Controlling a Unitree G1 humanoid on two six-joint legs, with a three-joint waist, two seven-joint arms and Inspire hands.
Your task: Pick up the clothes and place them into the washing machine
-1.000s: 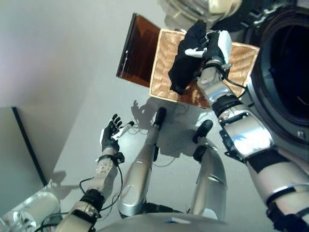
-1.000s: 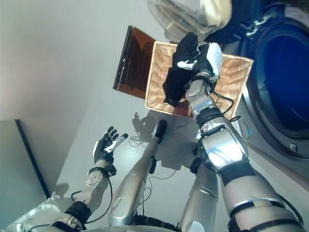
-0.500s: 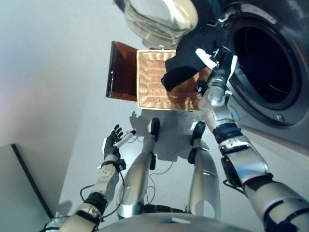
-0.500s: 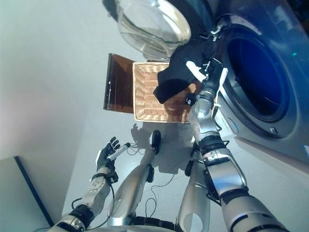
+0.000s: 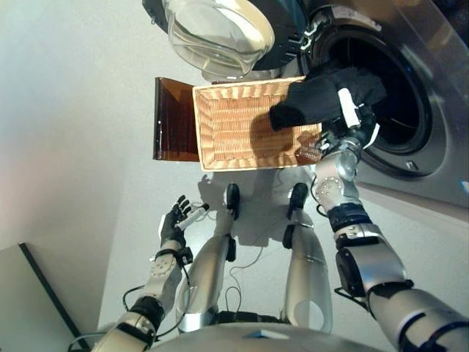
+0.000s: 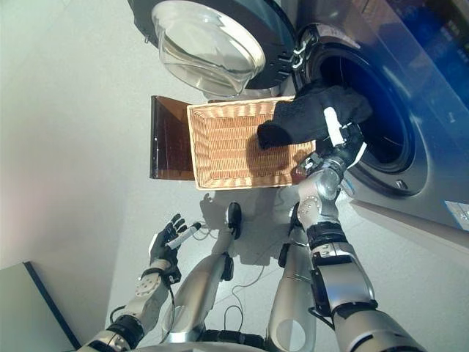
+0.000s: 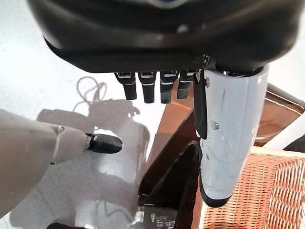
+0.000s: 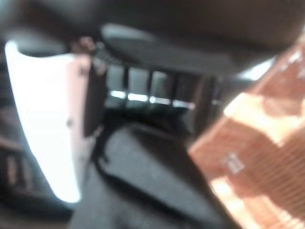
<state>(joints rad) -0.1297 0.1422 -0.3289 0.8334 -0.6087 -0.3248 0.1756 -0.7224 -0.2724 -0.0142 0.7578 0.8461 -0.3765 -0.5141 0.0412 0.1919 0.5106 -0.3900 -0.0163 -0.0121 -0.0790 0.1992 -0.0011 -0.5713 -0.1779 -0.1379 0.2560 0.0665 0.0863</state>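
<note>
The right hand (image 5: 350,121) was clamped on a black garment (image 5: 322,99), thumb and fingers curled round the cloth, holding it at the rim of the washing machine (image 5: 410,110) drum opening. One end of the garment hung over the edge of the wicker basket (image 5: 234,128). The machine's glass door (image 5: 216,33) stood open above the basket. The left hand (image 5: 176,220) hung low over the floor (image 5: 88,147), fingers relaxed and spread, holding nothing.

A woven wicker basket (image 5: 242,132) sits on the pale floor (image 5: 88,110), with a brown translucent lid (image 5: 174,121) beside it.
</note>
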